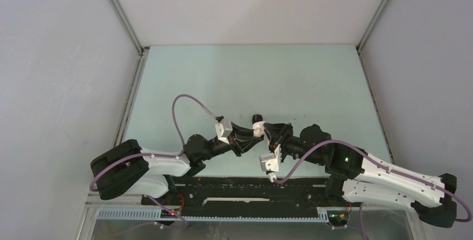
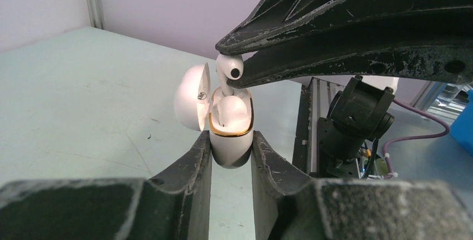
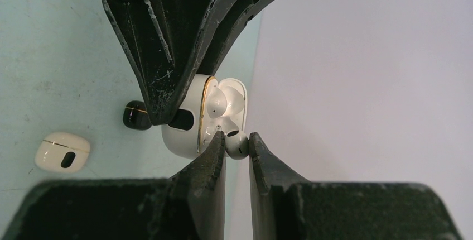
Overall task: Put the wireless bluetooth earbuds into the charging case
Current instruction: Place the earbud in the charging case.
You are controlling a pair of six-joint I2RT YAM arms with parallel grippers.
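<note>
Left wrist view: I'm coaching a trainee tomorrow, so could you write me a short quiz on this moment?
1. Which gripper clamps the glossy white, gold-rimmed charging case?
2. True or false: the case is shut.
3. The right gripper pinches: A, a small white plastic earbud; B, the case's lid; C, nothing.

Key
1. The left gripper.
2. False: its lid stands open.
3. A.
</note>
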